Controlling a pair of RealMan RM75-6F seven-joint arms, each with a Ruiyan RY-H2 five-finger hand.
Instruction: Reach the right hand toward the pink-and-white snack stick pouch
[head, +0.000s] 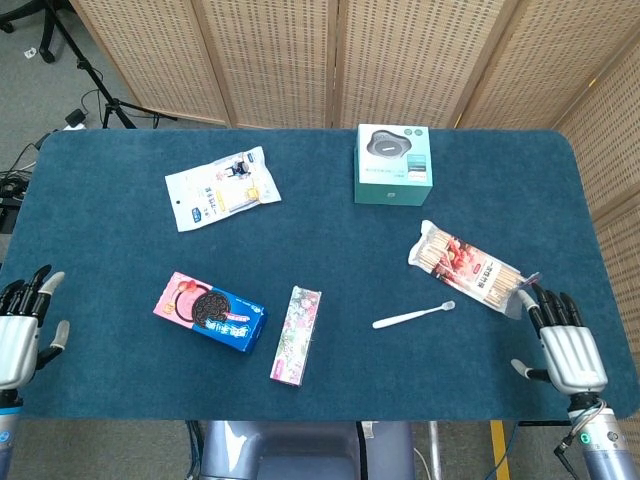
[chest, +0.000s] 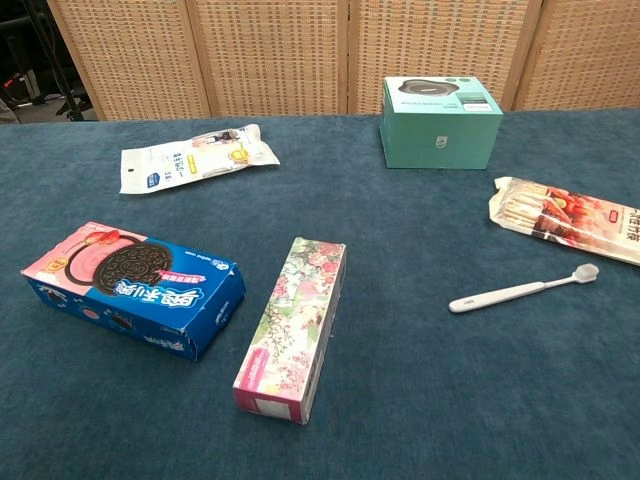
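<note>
The pink-and-white snack stick pouch (head: 470, 264) lies flat at the right of the blue table, and shows in the chest view too as the pouch (chest: 565, 220). My right hand (head: 566, 348) hovers at the table's front right corner, palm down, fingers spread and holding nothing. Its fingertips (head: 541, 300) sit just short of the pouch's near end. My left hand (head: 20, 334) is at the front left edge, fingers apart and empty. Neither hand appears in the chest view.
A white toothbrush (head: 412, 315) lies left of the pouch. A floral carton (head: 296, 333) and a blue-pink cookie box (head: 209, 311) lie near the front. A teal box (head: 393, 165) and a white snack bag (head: 221, 187) lie at the back.
</note>
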